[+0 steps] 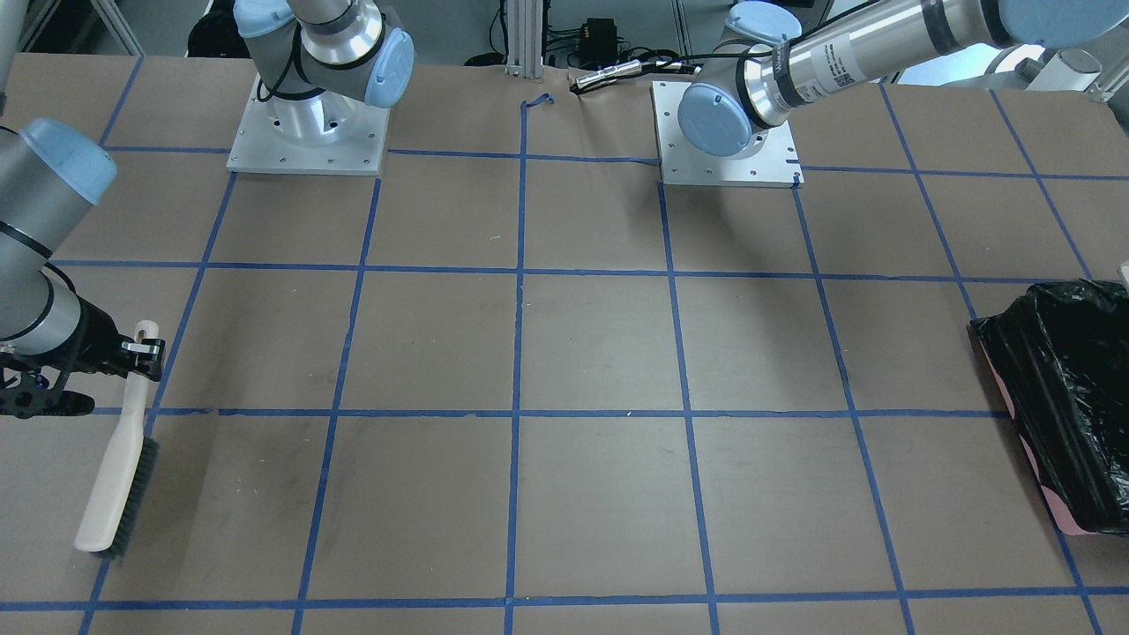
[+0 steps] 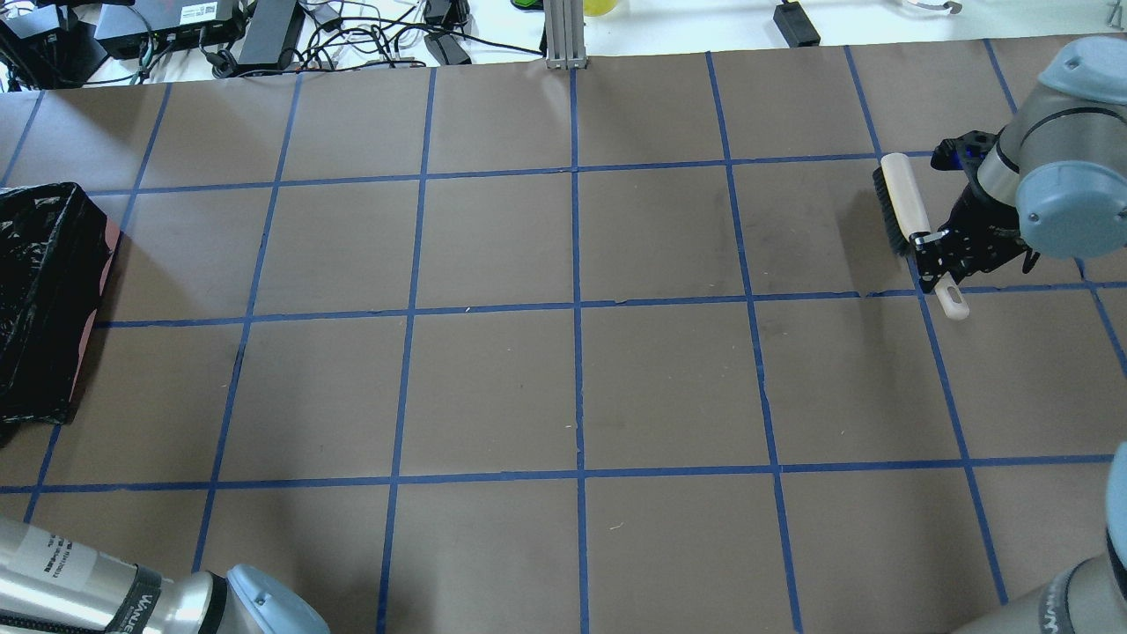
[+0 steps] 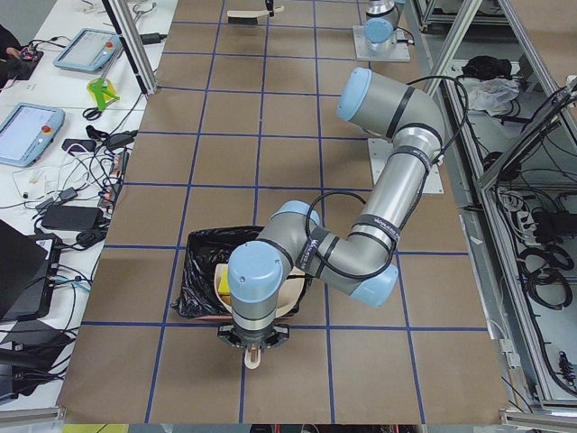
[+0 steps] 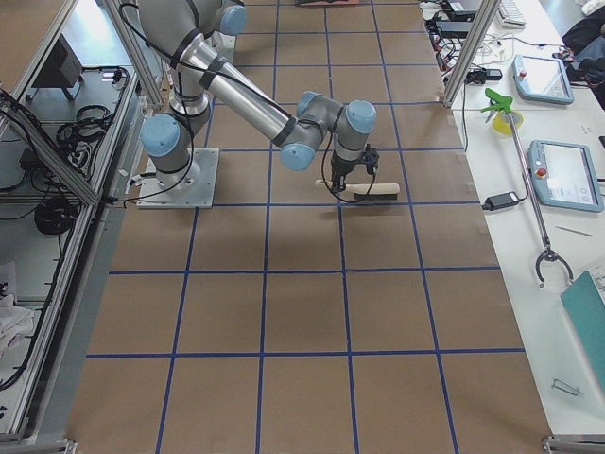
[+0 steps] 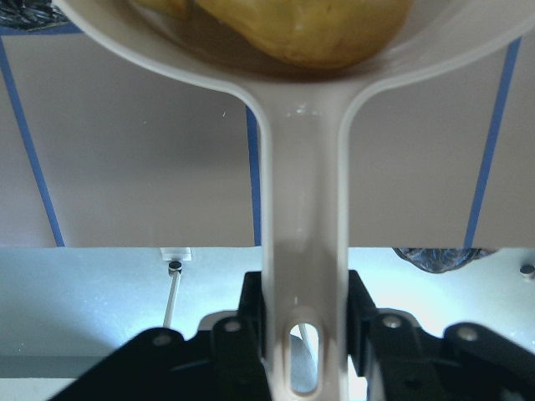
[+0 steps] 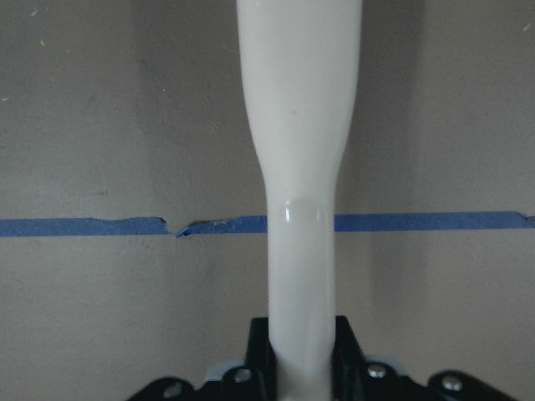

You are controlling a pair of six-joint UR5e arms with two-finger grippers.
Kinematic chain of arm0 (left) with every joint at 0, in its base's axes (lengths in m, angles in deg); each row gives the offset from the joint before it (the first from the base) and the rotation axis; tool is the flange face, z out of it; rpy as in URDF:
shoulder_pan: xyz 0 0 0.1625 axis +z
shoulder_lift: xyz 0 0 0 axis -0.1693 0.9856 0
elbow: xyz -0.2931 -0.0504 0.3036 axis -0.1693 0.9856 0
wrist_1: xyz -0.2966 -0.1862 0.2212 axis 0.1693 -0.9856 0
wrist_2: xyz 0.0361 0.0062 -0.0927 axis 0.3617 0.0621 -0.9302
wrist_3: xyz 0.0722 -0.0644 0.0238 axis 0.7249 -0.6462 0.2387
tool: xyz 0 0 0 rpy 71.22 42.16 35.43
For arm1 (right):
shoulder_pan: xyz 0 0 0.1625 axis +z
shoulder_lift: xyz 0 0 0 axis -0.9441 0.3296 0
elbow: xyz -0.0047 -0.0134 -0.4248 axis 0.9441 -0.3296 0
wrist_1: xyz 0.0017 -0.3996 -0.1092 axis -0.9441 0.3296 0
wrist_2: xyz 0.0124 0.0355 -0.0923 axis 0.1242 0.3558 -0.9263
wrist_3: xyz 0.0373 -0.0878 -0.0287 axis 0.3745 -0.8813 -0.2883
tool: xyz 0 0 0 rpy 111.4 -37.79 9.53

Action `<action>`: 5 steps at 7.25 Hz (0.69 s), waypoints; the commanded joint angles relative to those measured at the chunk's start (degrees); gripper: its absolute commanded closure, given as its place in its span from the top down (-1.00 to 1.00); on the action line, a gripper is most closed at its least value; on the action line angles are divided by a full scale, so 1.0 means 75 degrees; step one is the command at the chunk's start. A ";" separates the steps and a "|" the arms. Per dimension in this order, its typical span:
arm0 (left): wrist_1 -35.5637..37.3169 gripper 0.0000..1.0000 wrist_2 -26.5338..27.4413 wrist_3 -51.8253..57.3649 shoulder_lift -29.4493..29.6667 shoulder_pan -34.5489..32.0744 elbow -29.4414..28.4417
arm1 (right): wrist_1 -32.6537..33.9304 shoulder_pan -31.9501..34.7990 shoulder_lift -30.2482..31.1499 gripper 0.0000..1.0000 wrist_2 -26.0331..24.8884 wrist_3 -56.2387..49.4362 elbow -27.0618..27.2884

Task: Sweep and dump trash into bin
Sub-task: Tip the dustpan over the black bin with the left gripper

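My left gripper point(image 5: 305, 330) is shut on the handle of the beige dustpan point(image 5: 305, 209). A yellow-brown lump of trash point(image 5: 309, 29) lies in the pan. In the exterior left view the dustpan point(image 3: 287, 299) is held over the near side of the bin point(image 3: 200, 271), and a yellow piece point(image 3: 223, 284) shows at the pan's mouth. The bin, lined with a black bag, also shows at the table's edge point(image 1: 1072, 406) point(image 2: 40, 299). My right gripper point(image 2: 929, 251) is shut on the handle of a white brush point(image 2: 902, 207), whose bristles are just above the table point(image 1: 110, 476).
The table is brown paper with a grid of blue tape point(image 2: 577, 308). The two arm bases point(image 1: 304, 132) point(image 1: 728, 132) stand on its robot side. Cables and electronics point(image 2: 220, 35) lie beyond the far edge. Tablets and tools point(image 3: 36, 131) sit on a side bench.
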 commanded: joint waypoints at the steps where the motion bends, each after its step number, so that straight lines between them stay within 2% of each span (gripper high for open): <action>1: 0.0169 -1.00 0.0978 0.0161 -0.0176 -0.0672 -0.0015 | -0.0021 -0.0002 -0.0120 -1.00 0.0006 -0.0001 -0.0127; 3: 0.1007 -1.00 0.1437 0.0463 -0.0236 -0.1176 0.0160 | -0.0010 -0.0002 -0.0132 -1.00 0.0029 -0.0001 -0.0140; 5: 0.1154 -1.00 0.1871 0.0618 -0.0434 -0.1576 0.0301 | -0.0009 0.0010 -0.0120 -1.00 0.0029 -0.0013 -0.0140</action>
